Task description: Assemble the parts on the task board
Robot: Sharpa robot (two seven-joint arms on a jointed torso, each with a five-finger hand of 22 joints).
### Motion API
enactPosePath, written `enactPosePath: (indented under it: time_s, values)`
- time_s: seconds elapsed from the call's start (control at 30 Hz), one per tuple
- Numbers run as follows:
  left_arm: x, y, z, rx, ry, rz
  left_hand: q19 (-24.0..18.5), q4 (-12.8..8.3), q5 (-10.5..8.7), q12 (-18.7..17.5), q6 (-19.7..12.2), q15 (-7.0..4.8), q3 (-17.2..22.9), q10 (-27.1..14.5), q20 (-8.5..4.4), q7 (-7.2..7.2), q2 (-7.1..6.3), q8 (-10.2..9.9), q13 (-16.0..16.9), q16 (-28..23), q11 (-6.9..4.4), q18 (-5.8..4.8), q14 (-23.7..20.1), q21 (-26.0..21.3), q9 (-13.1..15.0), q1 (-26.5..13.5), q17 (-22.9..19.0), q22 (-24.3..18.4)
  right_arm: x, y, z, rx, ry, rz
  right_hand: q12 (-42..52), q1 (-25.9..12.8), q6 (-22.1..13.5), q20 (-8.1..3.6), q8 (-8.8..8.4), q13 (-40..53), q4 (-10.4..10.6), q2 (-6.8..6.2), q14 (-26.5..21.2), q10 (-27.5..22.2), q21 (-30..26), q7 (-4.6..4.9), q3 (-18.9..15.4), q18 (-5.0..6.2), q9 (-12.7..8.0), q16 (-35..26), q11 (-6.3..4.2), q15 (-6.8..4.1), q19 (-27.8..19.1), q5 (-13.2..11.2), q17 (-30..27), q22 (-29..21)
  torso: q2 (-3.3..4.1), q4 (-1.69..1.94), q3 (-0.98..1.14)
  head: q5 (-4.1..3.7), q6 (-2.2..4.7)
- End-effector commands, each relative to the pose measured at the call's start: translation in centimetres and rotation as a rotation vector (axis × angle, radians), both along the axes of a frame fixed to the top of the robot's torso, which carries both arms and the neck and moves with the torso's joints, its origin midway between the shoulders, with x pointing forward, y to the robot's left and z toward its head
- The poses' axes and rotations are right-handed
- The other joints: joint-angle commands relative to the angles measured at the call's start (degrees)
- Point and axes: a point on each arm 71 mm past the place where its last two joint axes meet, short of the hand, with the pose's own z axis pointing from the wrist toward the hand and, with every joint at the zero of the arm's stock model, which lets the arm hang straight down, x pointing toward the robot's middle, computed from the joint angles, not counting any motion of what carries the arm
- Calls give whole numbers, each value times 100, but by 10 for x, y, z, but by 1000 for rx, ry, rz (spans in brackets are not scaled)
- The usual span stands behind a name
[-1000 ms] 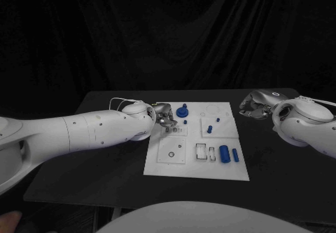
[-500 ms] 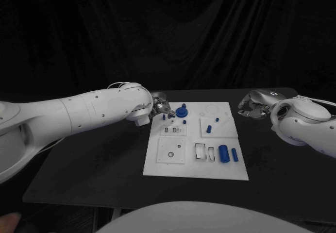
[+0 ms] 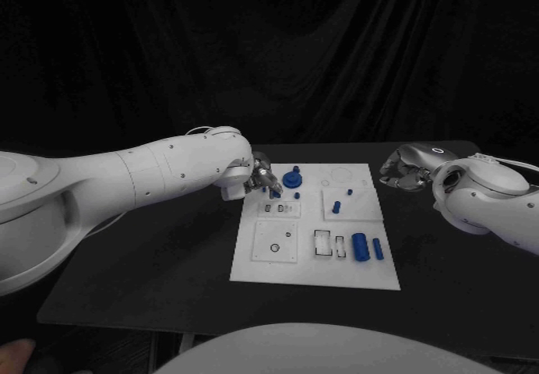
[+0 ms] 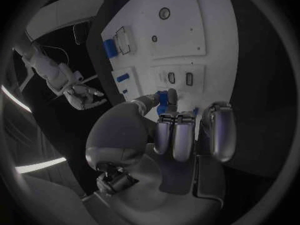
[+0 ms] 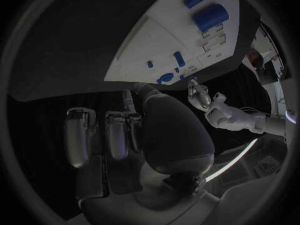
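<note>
Dim scene, black backdrop; white task board (image 3: 317, 226) brightest; wrist views fisheye-bent, dark-rimmed.

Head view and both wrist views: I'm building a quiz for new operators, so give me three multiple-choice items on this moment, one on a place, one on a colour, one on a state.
1. Where is the left hand?
A. Over the board's far left corner
B. Off the table's near edge
C. Beside the right hand

2. What colour are the loose parts on the task board?
A. Red
B. Blue
C. Green

3. What is the right hand doing?
A. Gripping the big cylinder
B. Pressing on the board
C. Holding nothing, off the board

Answers:
1 A: the left hand hangs at the far left corner of the task board, next to the round blue part.
2 B: the big cylinder and the small peg are both blue.
3 C: the right hand sits past the board's right edge, and the right wrist view shows nothing in its fingers.
</note>
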Motion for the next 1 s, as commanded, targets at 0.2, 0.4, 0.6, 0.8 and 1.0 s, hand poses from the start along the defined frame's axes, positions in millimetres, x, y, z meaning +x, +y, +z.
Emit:
enactPosePath:
  time_s: [0.2,0.4,0.6,0.8,1.0]
  values:
    - [1,-5,-4,65,18,-3,135,1,-61,20,4,2,30,597,0,-40,21,2,1507,15,-9,-76,606,28,3,-42,1510,1146,0,0,1,6,-15,-1,-19,25,28,51,-32,1454,-3,-10,594,542,-14,0,36,87,-9,17,43,36,286,29,1510,1329,-2,-16,-4,19,-1]
    - [-1,-10,-10,54,14,-2,140,-12,-67,20,-8,0,46,597,-1,-40,31,-3,1507,15,-10,-78,606,40,3,-30,1510,1149,0,0,1,6,-15,-1,-19,25,28,51,-32,1454,-3,-10,594,542,-14,0,36,87,-9,17,43,36,286,29,1510,1329,-8,-25,-7,17,-1]
    - [-5,-14,-18,47,10,-9,144,-27,-72,20,-20,-1,56,597,-2,-39,29,-9,1507,15,-10,-80,606,47,4,-21,1510,1151,0,1,0,5,-13,-1,-19,25,28,51,-32,1454,-3,-10,594,542,-14,0,36,87,-9,17,43,36,286,29,1510,1329,-2,-34,-6,34,-1]
    - [-8,-15,-23,55,9,-24,144,-29,-75,20,-21,-1,57,597,-3,-39,27,-9,1507,15,-10,-79,606,46,4,-21,1510,1150,0,1,0,4,-12,-1,-19,25,28,51,-32,1454,-3,-10,594,542,-14,0,36,87,-9,17,43,36,286,29,1510,1329,-13,-28,1,21,-1]
    - [-11,-15,-26,59,18,-32,144,-29,-75,20,-21,-1,57,597,-3,-39,27,-9,1507,15,-10,-79,606,46,4,-21,1510,1150,0,1,0,2,-10,-3,-30,22,31,52,-33,1443,-11,-17,594,529,-22,1,47,89,-12,17,43,37,281,47,1510,1326,-19,-10,1,15,-1]
